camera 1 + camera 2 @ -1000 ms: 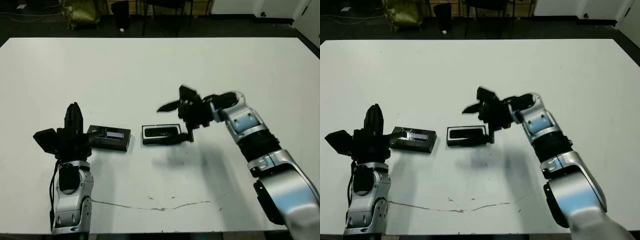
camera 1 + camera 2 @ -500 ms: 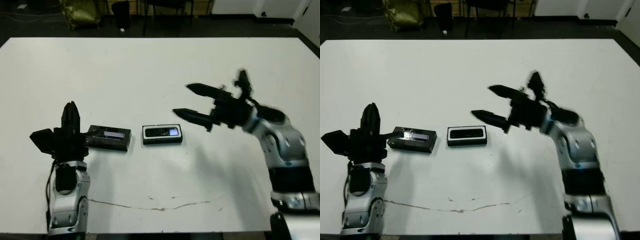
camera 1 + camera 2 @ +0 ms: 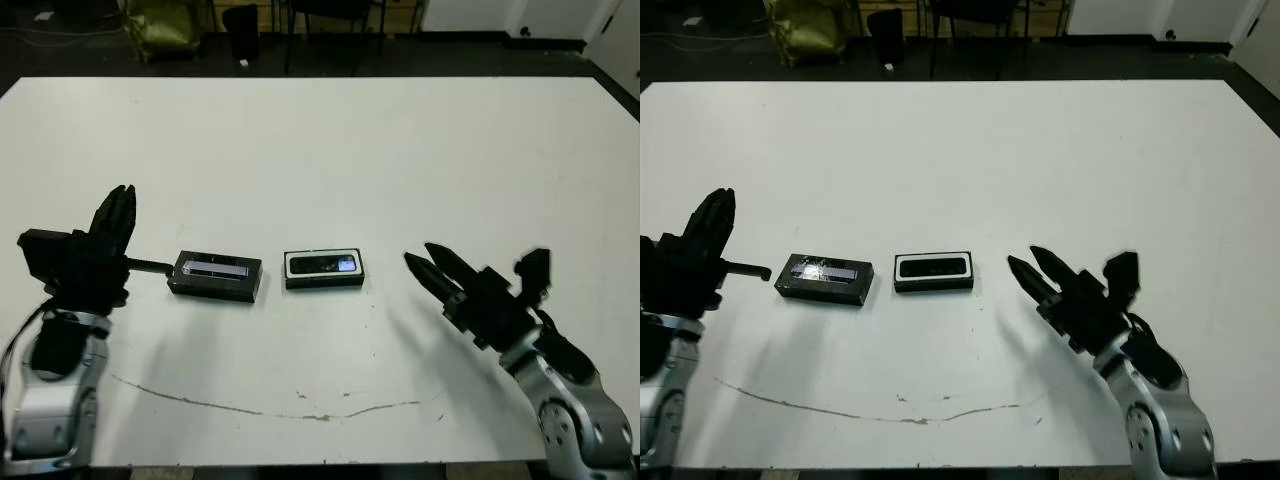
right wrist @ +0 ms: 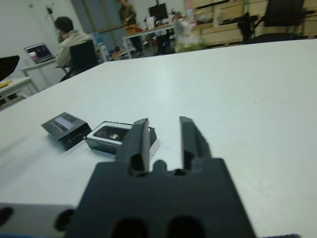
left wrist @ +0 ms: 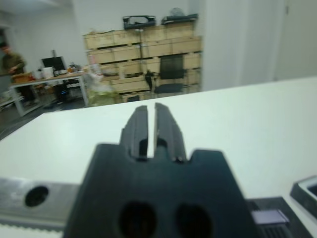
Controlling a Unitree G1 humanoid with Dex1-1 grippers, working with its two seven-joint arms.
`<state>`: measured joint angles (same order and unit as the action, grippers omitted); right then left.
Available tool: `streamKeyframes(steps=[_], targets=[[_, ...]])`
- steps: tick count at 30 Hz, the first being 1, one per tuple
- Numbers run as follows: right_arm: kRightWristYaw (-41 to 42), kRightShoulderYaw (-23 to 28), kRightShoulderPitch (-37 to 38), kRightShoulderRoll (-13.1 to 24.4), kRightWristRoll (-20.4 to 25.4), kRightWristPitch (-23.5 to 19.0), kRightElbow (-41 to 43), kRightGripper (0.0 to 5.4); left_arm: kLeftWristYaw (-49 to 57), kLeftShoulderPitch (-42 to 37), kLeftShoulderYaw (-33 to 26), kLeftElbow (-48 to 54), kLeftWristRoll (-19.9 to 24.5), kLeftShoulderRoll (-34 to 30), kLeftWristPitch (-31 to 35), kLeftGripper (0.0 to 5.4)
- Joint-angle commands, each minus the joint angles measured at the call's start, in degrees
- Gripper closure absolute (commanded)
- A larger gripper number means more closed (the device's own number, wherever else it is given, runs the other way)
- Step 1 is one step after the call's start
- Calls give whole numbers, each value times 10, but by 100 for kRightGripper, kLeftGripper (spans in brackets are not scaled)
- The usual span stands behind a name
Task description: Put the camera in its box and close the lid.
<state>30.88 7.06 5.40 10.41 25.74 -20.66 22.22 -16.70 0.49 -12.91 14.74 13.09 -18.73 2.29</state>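
both jaws empty, right parted, left nearly shut; camera (image 3: 323,265) lies between.

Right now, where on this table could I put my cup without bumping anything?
The far half of the table is bare, as is the near strip. It is crowded only in the middle row: left gripper, lid, box holding the camera, and right gripper.

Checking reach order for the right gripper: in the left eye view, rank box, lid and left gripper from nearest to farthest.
1. The box, with the camera inside, mid-table, nearest the right gripper.
2. The lid, just left of the box.
3. The left gripper, far left edge.
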Motion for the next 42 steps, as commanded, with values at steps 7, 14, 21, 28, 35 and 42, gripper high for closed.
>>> streamKeyframes(steps=[7, 14, 21, 28, 35, 42], targets=[[-31, 6, 15, -3, 41, -1, 0, 538, -176, -65, -9, -29, 71, -145, 82, 540], [-30, 8, 14, -3, 64, 5, -15, 540, -311, -151, 44, -80, 73, -270, 197, 502], [-65, 6, 14, 0, 59, -7, -16, 540, -480, -248, 122, -195, 53, -308, 144, 338], [-81, 8, 12, 1, 61, -7, -25, 540, -606, -344, 204, -321, 1, -295, 49, 173], [-92, 12, 14, 4, 57, -8, -25, 540, -747, -435, 281, -434, -42, -258, -5, 5], [-103, 19, 21, -5, 74, -11, -22, 540, -758, -467, 329, -533, 9, -211, -44, 2]])
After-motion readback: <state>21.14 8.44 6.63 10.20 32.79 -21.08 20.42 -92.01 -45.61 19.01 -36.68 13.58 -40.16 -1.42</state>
